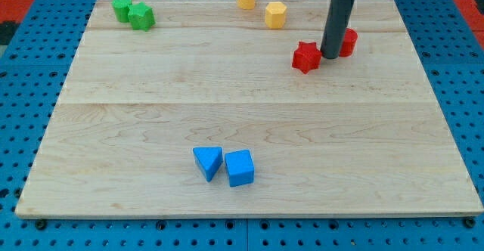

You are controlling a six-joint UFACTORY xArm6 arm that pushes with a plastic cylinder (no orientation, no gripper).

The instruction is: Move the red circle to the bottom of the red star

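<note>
Nearest: blue triangle (208,162) and blue cube (240,168), untouched on surface (151,107)
Red circle (347,42): right of red star (305,57), not below; move left to do
Tip (330,56): mine, between them
Pincer: none fitted

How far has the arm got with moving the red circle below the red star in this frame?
Done: my tip has reached the pair and stands between them. In hand: the tip is against the red circle's left side, with the red star just to its left. Left: the red circle sits right of and slightly above the red star, so it must be pushed round to the star's bottom side.
</note>
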